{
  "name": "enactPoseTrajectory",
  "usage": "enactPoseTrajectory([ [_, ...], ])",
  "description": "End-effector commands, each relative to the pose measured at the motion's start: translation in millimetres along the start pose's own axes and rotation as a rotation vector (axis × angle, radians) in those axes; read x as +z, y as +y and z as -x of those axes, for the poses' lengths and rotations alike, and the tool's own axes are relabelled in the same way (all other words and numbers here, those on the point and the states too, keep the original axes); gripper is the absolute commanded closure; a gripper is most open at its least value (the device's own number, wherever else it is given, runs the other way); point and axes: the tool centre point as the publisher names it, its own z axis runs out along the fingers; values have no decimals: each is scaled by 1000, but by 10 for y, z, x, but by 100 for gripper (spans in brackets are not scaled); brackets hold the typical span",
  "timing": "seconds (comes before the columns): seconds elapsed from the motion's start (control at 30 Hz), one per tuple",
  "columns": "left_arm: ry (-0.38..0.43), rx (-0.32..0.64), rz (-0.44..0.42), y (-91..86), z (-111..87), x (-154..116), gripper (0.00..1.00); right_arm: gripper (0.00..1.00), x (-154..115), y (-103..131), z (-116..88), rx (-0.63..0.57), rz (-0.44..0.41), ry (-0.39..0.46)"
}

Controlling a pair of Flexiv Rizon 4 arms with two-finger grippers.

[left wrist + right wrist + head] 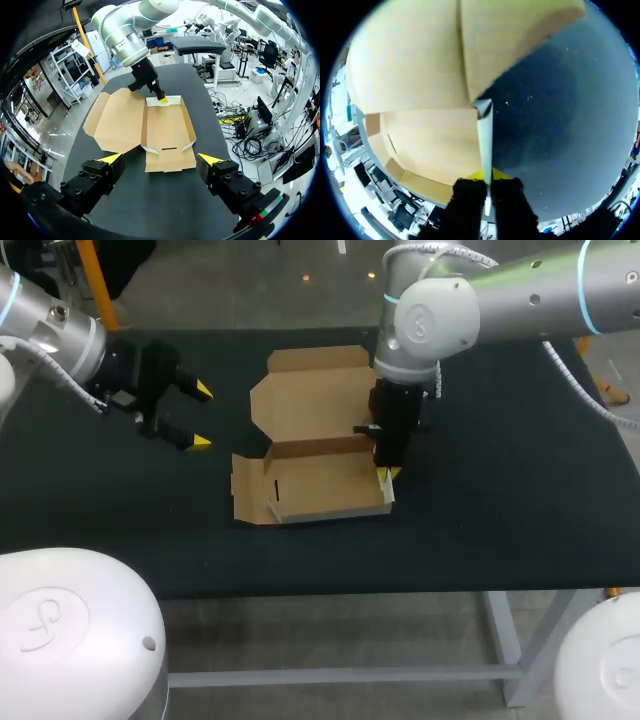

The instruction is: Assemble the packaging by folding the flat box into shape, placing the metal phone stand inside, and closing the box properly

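Observation:
A half-folded brown cardboard box [320, 485] lies in the middle of the black table, its lid panel [310, 400] spread flat behind the shallow tray. My right gripper [388, 472] points straight down at the tray's right end. In the right wrist view it [487, 177] is shut on the thin upright side wall [485, 140]. My left gripper [200, 415] hovers open to the left of the box, touching nothing. The left wrist view shows the box [167, 130] ahead of the open left gripper [160, 159]. No metal phone stand is in view.
The black table [500, 490] stretches bare to the right of the box and along its front edge. My right arm crosses in above the table's back right corner.

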Motion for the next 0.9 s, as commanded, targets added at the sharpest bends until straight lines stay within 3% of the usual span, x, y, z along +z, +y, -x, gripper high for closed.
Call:
enactPoseTrajectory([
  [0.03, 3, -1, 4, -6, -3, -16, 0, 100, 17, 36, -39, 2, -30, -17],
  [0.63, 3, -1, 4, -6, -3, -16, 0, 100, 103, 62, -34, -4, 52, -13],
  [0.9, 3, -1, 4, -6, -3, -16, 0, 100, 97, 63, -34, -13, 130, -7],
])
